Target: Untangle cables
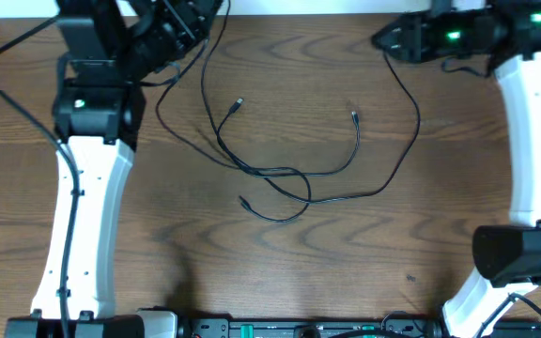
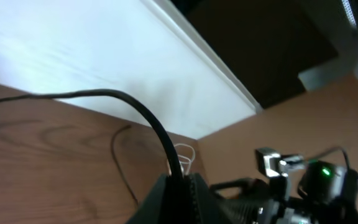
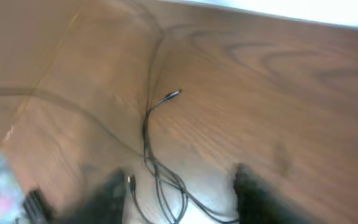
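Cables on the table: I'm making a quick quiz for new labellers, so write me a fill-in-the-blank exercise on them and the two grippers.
1. The black cables lie crossed over each other on a table of brown ___.
2. The left gripper is shut on a cable coloured ___.
3. The right gripper is ___ and holds nothing.
Missing words: wood; black; open.
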You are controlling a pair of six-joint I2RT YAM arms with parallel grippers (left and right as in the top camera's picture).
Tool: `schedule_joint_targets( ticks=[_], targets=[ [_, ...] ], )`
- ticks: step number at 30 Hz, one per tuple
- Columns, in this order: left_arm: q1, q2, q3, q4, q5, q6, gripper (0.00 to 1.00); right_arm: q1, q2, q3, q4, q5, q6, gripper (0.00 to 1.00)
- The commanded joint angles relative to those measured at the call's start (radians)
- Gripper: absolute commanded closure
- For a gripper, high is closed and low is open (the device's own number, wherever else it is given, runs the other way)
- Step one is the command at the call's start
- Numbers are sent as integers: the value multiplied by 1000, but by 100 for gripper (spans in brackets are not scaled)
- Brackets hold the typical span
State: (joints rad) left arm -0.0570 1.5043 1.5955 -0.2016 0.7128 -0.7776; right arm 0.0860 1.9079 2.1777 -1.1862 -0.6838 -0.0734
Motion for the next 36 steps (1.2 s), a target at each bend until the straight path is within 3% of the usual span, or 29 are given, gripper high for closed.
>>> schedule_joint_targets(
  ticks=[1, 4, 10, 18, 21, 23, 25, 26, 27, 30, 31, 32, 33, 35, 36],
  targets=[
    [-40, -13, 13, 65, 93, 28, 93, 94, 42, -6, 43, -103, -106, 23],
    [-52, -16, 13, 100, 190, 34, 93, 146, 48, -6, 150, -165, -116, 1],
    [-52, -16, 13, 111, 472, -19, 93, 191, 49, -6, 320, -221, -161, 1],
    [-100, -16, 13, 164, 566, -183, 93, 211, 77, -7, 457, -220, -171, 4],
    [-132, -16, 13, 204, 584, -215, 93, 217, 82, -7, 523, -197, -163, 13],
    [-149, -16, 13, 225, 592, -231, 93, 216, 82, -7, 555, -171, -140, 27],
    [-158, -16, 13, 238, 595, -230, 92, 211, 82, -6, 575, -127, -99, 61],
    [-158, -16, 13, 237, 592, -229, 92, 192, 81, -5, 582, -96, -40, 98],
    [-156, -15, 13, 237, 589, -219, 91, 177, 79, -5, 580, -83, -3, 99],
    [-147, -14, 13, 237, 585, -124, 65, 108, 55, -5, 549, -63, 75, 99],
    [-146, -14, 13, 237, 585, -87, 51, 79, 41, -5, 529, -47, 88, 99],
    [-144, -12, 13, 237, 584, -47, 32, 44, 21, -5, 500, -18, 98, 99],
    [-142, -11, 12, 237, 583, -2, 21, 13, 3, -5, 471, 17, 106, 99],
    [-138, -8, 12, 229, 573, 73, 11, -56, -45, -5, 394, 135, 126, 99],
    [-134, -6, 12, 211, 559, 114, 10, -89, -70, -5, 354, 198, 134, 99]
  ],
)
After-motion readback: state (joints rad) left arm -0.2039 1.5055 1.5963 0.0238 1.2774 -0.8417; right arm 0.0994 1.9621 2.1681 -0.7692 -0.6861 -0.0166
